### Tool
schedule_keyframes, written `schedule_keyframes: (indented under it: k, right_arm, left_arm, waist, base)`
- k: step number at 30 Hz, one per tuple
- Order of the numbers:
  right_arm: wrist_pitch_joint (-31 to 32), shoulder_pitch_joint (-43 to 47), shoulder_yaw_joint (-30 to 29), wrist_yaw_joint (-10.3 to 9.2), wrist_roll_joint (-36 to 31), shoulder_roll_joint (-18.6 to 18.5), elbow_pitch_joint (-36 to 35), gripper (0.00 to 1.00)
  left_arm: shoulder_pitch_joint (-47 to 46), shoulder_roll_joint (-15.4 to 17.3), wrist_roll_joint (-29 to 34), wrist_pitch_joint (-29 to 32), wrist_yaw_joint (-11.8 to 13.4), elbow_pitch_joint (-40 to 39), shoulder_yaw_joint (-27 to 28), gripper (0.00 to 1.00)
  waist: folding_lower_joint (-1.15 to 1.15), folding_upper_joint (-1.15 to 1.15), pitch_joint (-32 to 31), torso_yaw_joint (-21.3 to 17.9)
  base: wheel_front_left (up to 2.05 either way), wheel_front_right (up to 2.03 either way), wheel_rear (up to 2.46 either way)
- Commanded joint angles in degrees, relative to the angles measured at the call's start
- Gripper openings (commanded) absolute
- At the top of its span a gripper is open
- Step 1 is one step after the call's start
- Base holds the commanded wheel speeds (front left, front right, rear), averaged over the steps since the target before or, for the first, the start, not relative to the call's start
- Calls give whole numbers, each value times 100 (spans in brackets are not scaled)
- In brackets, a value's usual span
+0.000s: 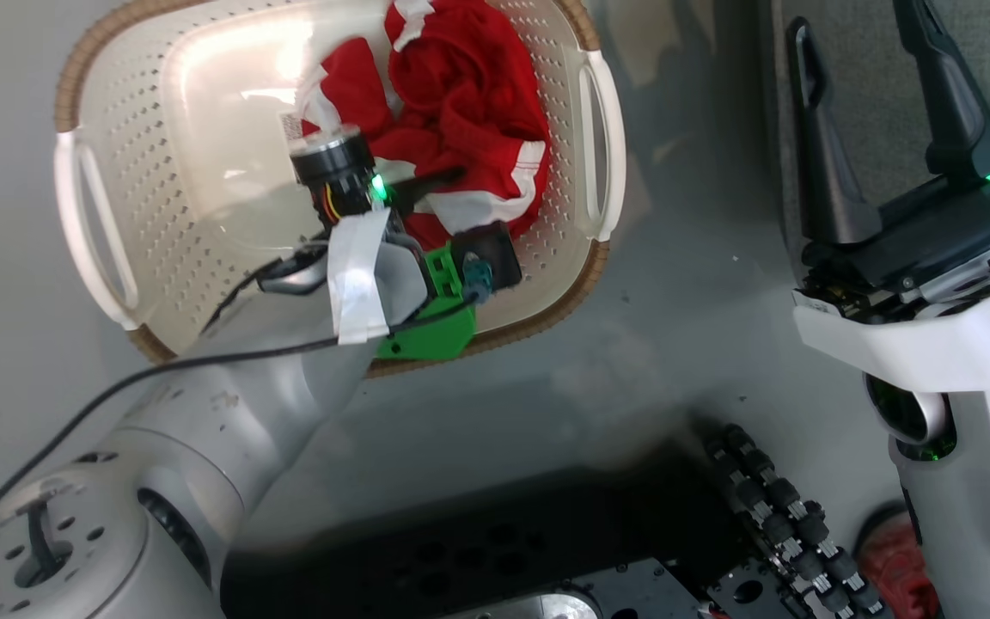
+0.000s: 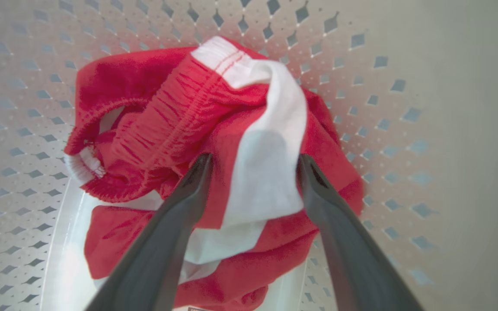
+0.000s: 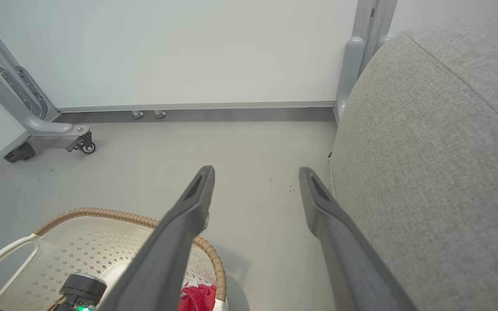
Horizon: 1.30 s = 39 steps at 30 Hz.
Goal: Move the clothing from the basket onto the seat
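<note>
A: Where is the clothing (image 1: pixel 461 94) lying, taking the basket (image 1: pixel 203 215) as the reference?

B: It is sitting inside the basket, bunched into a red heap against the wall by the handle (image 1: pixel 598 146) that is facing the seat (image 3: pixel 439 151). None of it is lying on the seat yet.

A: Which arm is standing nearer to it?

B: The left one, clearly. The left gripper (image 2: pixel 254 160) is hanging inside the basket and pointing down at the heap, with its jaws spread wide and holding nothing. The right gripper (image 3: pixel 255 172) is hovering outside the basket on the seat's side. It too is wide apart and empty, and it is aiming out over the floor (image 3: pixel 249 142) beyond the basket.

A: How is the cloth lying against the left fingers (image 2: pixel 175 224)?

B: A broad white stripe (image 2: pixel 270 172) is running up between them, roughly along their length, and a gathered red waistband (image 2: pixel 167 125) is folding away to one side. So the fingers are straddling the stripe across its narrow way. Whether the tips are pressing into the fabric is not something these views are settling.

A: So what is the coming move depending on?

B: Probably just depth. The heap is lying straight ahead of the tips, so a slight push in before closing looks likely to gather the stripe. The thin jersey may slip, or the grip may be catching only one garment.
</note>
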Motion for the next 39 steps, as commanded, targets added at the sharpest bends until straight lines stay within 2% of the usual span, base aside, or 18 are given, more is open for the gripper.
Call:
schedule_keyframes:
  k: [1,11,17,19,27,33,39]
  right_arm:
    - [-11,-72,3,-6,-27,13,-68,100]
    - [-11,135,112,-6,-42,-36,-308,100]
    - [-11,205,165,-6,-11,-22,-370,100]
    - [-11,243,154,-6,-13,-26,-384,100]
    - [-11,113,78,-6,1,18,-406,100]
    - [-11,-143,115,-6,8,82,-358,100]
    - [-12,-44,58,-6,-70,119,-207,100]
  left_arm:
    - [-163,36,45,-14,-8,68,8,100]
    - [-229,32,-4,337,-7,248,7,100]
    - [-355,33,47,351,-7,379,8,100]
    - [-414,33,-115,358,-8,449,30,0]
    - [-434,32,-351,193,8,468,20,0]
    - [-336,30,-534,-76,263,422,55,0]
    - [183,28,-805,-347,562,162,123,0]
  waist:
    - [-1,16,239,-158]
    - [-1,16,386,-180]
    - [-1,16,408,-233]
    - [-1,16,406,-245]
    - [-1,16,400,-219]
    - [-1,16,247,-135]
    - [-1,16,-517,60]
  base:
    - [0,0,0]
    - [0,0,0]
    - [0,0,0]
    - [0,0,0]
    - [0,0,0]
    - [0,0,0]
    - [0,0,0]
